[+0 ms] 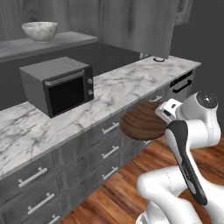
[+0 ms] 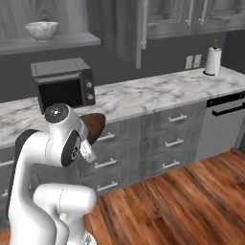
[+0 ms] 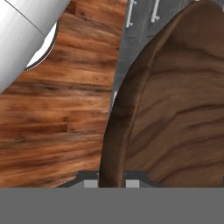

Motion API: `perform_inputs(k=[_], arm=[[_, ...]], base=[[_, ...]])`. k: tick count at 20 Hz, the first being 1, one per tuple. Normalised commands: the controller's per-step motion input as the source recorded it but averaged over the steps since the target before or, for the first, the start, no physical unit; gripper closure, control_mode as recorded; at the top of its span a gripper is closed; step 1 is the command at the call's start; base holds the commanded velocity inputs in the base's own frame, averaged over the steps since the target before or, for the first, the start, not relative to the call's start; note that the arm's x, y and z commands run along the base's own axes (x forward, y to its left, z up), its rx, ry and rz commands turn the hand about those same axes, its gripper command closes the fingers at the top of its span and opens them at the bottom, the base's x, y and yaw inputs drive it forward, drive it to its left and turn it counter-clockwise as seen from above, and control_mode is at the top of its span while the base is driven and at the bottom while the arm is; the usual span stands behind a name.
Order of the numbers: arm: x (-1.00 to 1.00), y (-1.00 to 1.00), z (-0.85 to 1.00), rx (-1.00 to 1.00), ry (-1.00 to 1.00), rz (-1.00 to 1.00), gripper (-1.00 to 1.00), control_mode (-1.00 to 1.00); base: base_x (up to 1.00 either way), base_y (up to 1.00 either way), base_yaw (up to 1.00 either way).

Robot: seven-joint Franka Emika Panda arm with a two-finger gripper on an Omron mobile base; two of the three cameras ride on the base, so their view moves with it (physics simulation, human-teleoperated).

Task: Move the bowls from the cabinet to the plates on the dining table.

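In front of the grey drawers, the gripper is clamped tight on the rim of the brown wooden bowl (held over the wood floor). The marble bowl sits up on the cabinet shelf.

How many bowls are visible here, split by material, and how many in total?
Dark brown wooden bowl, clamped at its rim by the gripper: 1
White marble-look bowl on the cabinet shelf: 1
Total: 2

wood bowl: dark brown, tilted, held off the floor before the drawers
marble bowl: white, apparently upright, on cabinet shelf
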Motion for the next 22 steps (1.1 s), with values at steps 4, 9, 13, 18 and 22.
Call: perform_inputs(k=[4,9,13,18,22], arm=[[0.0,0.0,0.0,0.0,0.0,0.0,1.0,1.0],[0.0,0.0,0.0,0.0,0.0,0.0,1.0,1.0],[0.0,0.0,0.0,0.0,0.0,0.0,1.0,1.0],[0.0,0.0,0.0,0.0,0.0,0.0,1.0,1.0],[0.0,0.0,0.0,0.0,0.0,0.0,1.0,1.0]], base=[[-0.27,-0.16,-0.5],[-0.25,-0.19,-0.49],[-0.23,-0.22,-0.49],[-0.25,-0.25,-0.49],[-0.2,-0.19,-0.5]])
